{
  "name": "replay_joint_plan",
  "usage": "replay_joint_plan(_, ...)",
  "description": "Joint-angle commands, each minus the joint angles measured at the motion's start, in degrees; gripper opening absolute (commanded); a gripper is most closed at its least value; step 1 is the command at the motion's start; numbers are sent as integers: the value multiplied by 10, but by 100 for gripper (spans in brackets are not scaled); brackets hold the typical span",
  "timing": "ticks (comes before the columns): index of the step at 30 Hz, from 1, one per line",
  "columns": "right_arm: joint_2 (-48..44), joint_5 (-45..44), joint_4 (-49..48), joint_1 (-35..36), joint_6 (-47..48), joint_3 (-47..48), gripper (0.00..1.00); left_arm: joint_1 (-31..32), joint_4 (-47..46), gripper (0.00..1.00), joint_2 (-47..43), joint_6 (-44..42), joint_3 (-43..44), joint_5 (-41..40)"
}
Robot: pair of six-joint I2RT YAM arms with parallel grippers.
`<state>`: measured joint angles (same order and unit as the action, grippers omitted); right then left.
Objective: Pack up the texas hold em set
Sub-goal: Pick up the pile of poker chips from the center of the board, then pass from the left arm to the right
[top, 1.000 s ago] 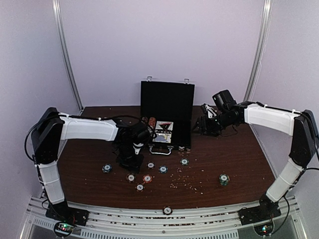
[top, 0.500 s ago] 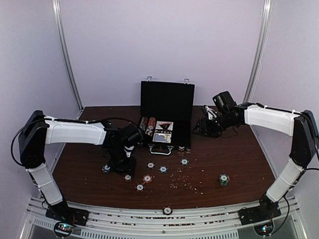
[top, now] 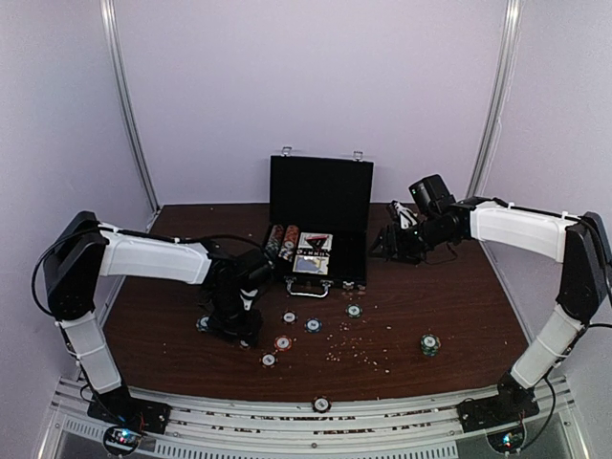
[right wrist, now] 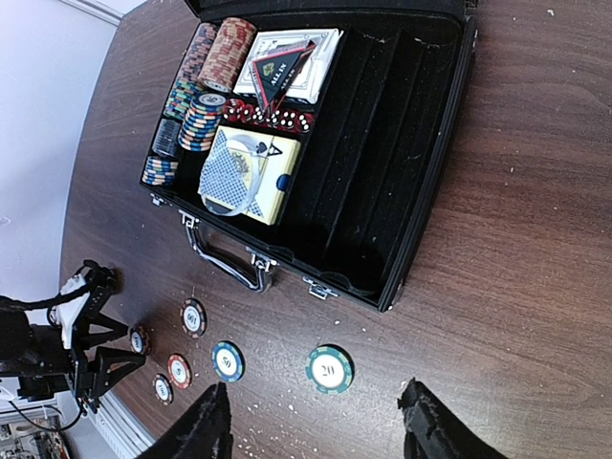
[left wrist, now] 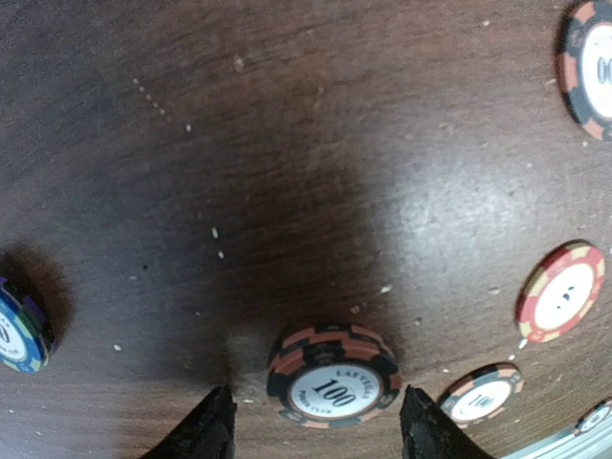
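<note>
Dark wooden table (left wrist: 287, 143), 100 chip (left wrist: 333, 382) legible only from left wrist

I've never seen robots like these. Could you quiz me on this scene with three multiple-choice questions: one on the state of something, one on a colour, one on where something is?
1. The black case is:
A) shut and latched
B) open, lid upright
C) lying upside down

2. The dice in it are:
A) white
B) green
C) red

3. The left gripper is:
A) inside the case
B) over a chip marked 100 on the table
C) raised up by the back wall

Answers:
1 B: the lid stands up behind the open tray.
2 C: a red row lies between the two card decks.
3 B: in the left wrist view its open jaws stand either side of that chip.
</note>
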<state>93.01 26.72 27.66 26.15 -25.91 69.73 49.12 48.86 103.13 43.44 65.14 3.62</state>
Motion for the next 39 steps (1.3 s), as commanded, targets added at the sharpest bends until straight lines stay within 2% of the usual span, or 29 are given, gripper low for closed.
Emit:
replay_joint_plan(1, -19, -11, -8, -5, -5, -6, 61, -3, -11, 61, 12, -16, 0, -12)
replay_joint_plan(10, -17, -13, -8, -7, -4, -5, 61, -2, -8, 52, 39, -28, 15, -12)
replay_joint_plan(14, -19, -16, -7, -9, -4, -4, 61, 2, 12, 45, 49, -35, 29, -27)
replay_joint_plan(21, -24, -23, -9, -13, -5, -2, 61, 4, 16, 35, 46, -29, 46, -36)
replay_joint_plan(24, -23, -22, -10, -14, -5, 2, 61, 4, 15, 34, 35, -20, 63, -49)
replay_joint_plan(28, -3, 5, -6, -14, -8, 27, 62, 6, -2, 33, 17, -26, 104, -78)
replay_joint_plan(31, 24, 60, -2, -13, -21, 53, 63, 8, -28, 32, 15, -41, 159, -90)
replay_joint_plan(35, 54, 115, 2, -4, -32, 85, 66, 19, -75, 31, 24, -74, 237, -99)
replay_joint_plan(39, 76, 133, 20, 19, -34, 118, 68, 30, -139, 31, 33, -105, 291, -94)
